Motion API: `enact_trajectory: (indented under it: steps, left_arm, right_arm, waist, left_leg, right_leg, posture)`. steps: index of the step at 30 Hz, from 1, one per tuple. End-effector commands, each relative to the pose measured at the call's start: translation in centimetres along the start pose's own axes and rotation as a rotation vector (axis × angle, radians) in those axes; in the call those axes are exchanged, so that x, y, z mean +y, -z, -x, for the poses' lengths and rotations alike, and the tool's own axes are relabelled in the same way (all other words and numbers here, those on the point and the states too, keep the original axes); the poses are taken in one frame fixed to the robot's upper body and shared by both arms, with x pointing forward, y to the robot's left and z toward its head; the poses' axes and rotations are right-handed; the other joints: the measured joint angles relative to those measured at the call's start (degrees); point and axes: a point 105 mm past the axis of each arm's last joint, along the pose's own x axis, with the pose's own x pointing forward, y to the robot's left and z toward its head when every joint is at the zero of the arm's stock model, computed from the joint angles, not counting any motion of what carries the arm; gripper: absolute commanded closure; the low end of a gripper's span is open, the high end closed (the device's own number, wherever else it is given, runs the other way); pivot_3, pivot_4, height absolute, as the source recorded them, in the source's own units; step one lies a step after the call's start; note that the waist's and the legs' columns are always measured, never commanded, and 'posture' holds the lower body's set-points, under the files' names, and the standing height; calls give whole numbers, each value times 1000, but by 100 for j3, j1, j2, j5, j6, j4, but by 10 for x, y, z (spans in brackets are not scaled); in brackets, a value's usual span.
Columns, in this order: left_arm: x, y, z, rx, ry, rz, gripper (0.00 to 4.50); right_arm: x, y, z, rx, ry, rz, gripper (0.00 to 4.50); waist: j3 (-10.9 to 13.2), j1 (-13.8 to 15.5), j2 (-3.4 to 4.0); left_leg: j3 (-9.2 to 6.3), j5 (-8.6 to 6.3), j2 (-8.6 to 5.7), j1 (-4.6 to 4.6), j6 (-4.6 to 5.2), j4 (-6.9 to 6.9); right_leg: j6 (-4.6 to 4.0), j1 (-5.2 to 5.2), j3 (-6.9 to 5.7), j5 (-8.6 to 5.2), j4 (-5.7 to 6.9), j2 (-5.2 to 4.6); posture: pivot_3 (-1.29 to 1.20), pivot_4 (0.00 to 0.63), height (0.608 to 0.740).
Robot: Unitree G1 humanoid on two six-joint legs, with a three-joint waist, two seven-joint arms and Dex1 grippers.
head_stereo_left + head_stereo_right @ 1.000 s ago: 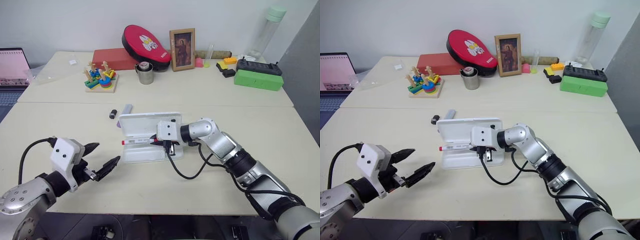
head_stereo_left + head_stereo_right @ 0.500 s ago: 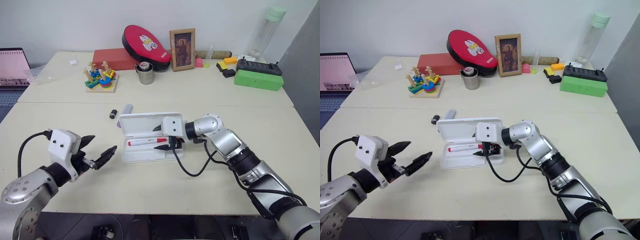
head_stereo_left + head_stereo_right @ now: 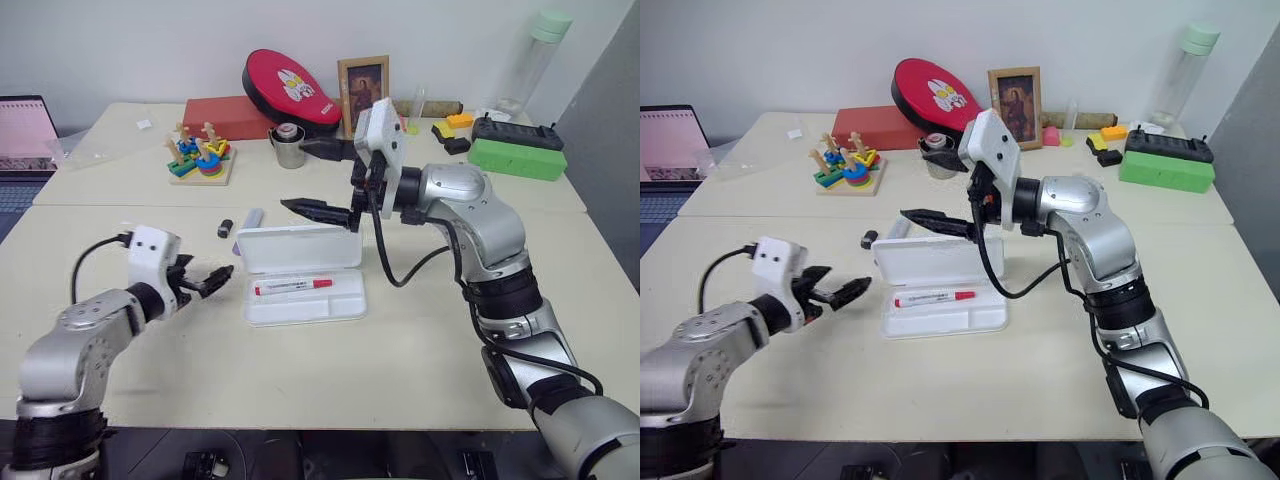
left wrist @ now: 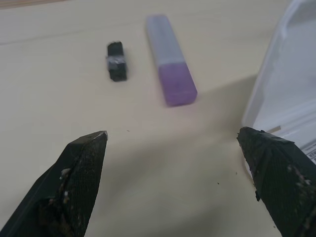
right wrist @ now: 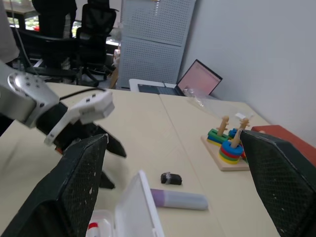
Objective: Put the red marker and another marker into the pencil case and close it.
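Observation:
The white pencil case [image 3: 345, 303] lies open mid-table, lid [image 3: 297, 248] tipped back. In its tray lies the red marker [image 3: 292, 287], touched by nothing. Just beyond the case's left end, the lavender marker [image 3: 253, 219] rests on the table beside a small black stub [image 3: 226, 228]; both also appear in the left wrist view, lavender marker [image 4: 170, 74] and black stub [image 4: 116, 67]. My left gripper [image 3: 210, 272] is open and empty, low over the table left of the case, pointing at the lavender marker. My right gripper [image 3: 292, 173] hangs open and empty high above the case, pointing left.
Along the back stand a wooden ring stacker [image 3: 203, 158], a metal cup [image 3: 291, 147], a red box [image 3: 230, 117], a red pouch [image 3: 292, 88] and a picture frame [image 3: 364, 85]. A green box [image 3: 517, 159] sits back right, a laptop [image 3: 25, 135] far left. A black cable droops from the right wrist.
My right gripper opened, left the red marker in the tray and rose well above the case. My left gripper moved forward, closer to the case's left end and the lavender marker.

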Motion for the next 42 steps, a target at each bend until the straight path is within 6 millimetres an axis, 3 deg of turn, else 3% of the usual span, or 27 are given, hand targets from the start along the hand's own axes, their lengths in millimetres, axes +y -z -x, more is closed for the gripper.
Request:
enact_trajectory:
  steps: [1,7,25,42]
  left_arm:
    - [6,-13,-14,-28,-1,-25,0]
    - [1,-14,-35,-14,30,-39,0]
    - [-15,-14,-63,-17,62,-53,0]
    - [-12,-10,-62,-12,30,-40,3110]
  right_arm:
    - [-3,-15,2,-44,29,27,57]
    - [-7,-14,5,-36,50,25,57]
    - [-4,-9,7,-7,31,21,57]
    - [-2,-5,8,5,29,11,0]
  waist:
    - [0,0,1]
    - [0,-1,0]
    - [0,4,0]
    - [0,5,0]
  left_leg:
    - [0,0,0,0,0,0]
    - [1,0,0,-1,0,0]
    - [0,1,0,-1,-1,2]
    - [0,1,0,-1,-1,2]
  right_leg:
    - [0,1,0,0,0,0]
    - [0,1,0,0,-1,0]
    - [1,2,-1,0,1,0]
    - [1,3,-1,0,1,0]
  posture:
    - [0,150,740]
    - [0,150,740]
    - [0,150,740]
    - [0,150,740]
